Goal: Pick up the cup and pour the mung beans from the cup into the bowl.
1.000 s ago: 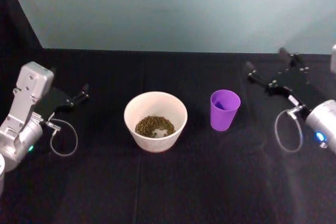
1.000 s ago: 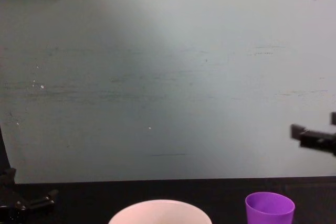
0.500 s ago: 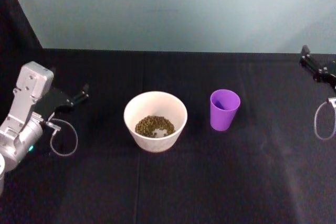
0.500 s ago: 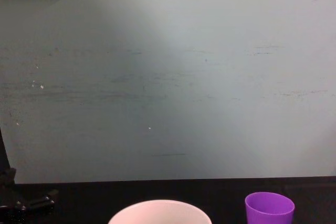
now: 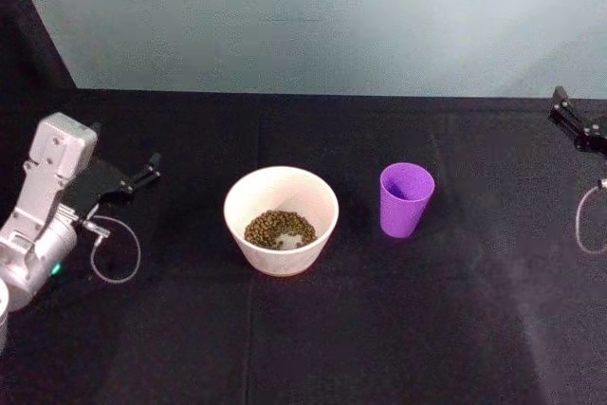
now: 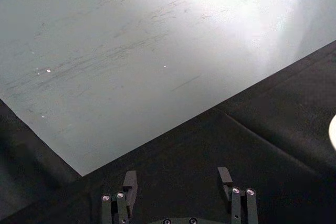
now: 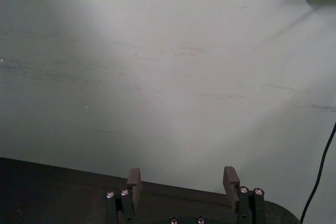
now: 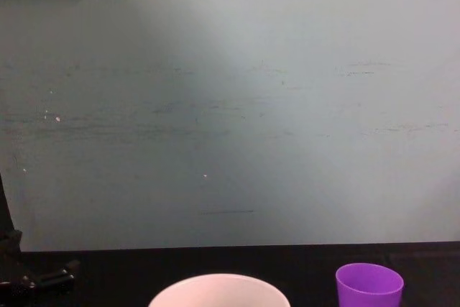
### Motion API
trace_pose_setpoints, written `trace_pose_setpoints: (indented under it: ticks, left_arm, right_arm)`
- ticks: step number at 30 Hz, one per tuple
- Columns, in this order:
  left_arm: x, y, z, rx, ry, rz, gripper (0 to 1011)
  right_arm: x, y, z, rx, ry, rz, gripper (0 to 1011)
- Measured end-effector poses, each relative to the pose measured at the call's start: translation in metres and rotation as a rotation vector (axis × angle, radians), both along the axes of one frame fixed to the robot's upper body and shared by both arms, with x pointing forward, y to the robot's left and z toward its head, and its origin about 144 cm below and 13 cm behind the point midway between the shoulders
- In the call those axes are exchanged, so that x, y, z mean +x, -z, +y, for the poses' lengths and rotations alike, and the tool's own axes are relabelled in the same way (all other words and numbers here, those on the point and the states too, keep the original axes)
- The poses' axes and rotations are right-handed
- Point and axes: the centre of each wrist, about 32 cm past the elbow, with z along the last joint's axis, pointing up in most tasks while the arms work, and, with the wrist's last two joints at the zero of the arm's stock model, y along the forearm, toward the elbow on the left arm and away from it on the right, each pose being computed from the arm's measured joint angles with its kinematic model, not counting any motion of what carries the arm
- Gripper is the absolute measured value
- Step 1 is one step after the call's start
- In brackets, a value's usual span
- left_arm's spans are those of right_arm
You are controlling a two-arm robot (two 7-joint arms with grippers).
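The purple cup (image 5: 406, 198) stands upright on the black table, just right of the bowl (image 5: 281, 218); its rim also shows in the chest view (image 8: 369, 284). Mung beans (image 5: 279, 229) lie in the bottom of the pale bowl (image 8: 219, 290). My left gripper (image 5: 147, 169) rests at the table's left, far from both, and its fingers stand open (image 6: 178, 182). At the far right edge my right gripper (image 5: 569, 119) is well away from the cup, fingers apart with nothing between them (image 7: 181, 179).
A black cloth covers the table (image 5: 379, 329). A pale green wall (image 5: 313, 16) rises behind it. Cable loops hang beside the left wrist (image 5: 116, 255) and the right wrist (image 5: 586, 220).
My right arm has drawn back to the right, away from the cup, and now shows just at the edge. The cup, bowl and left arm have not moved.
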Motion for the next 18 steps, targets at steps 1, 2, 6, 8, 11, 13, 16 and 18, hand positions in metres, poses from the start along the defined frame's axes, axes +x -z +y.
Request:
trace_pose_setpoints:
  ticks: [1,2,6,8,11,13,16,18]
  left_arm:
    - [0.0,0.0,0.0,0.0,0.0,0.0,1000]
    - [0.0,0.0,0.0,0.0,0.0,0.0,1000]
    - [0.0,0.0,0.0,0.0,0.0,0.0,1000]
    - [0.0,0.0,0.0,0.0,0.0,0.0,1000]
    - [0.0,0.0,0.0,0.0,0.0,0.0,1000]
    - [0.0,0.0,0.0,0.0,0.0,0.0,1000]
    - [0.0,0.0,0.0,0.0,0.0,0.0,1000]
    - [0.0,0.0,0.0,0.0,0.0,0.0,1000]
  right_arm:
    - [0.0,0.0,0.0001,0.0,0.0,0.0,1002]
    - [-0.0001,-0.0001,0.0002,0.0,0.0,-0.001,1003]
    - [-0.0001,-0.0002,0.0005,0.0,0.0,-0.002,1003]
    - [-0.0002,-0.0003,0.0006,0.0,0.0,-0.002,1003]
    - [-0.0002,-0.0003,0.0008,0.0,0.001,-0.003,1003]
    - [-0.0003,-0.0003,0.0009,0.0,0.002,-0.003,1003]
    - [-0.0004,-0.0003,0.001,0.0,0.002,-0.003,1002]
    - [-0.0004,-0.0003,0.0011,0.0,0.002,-0.003,1003]
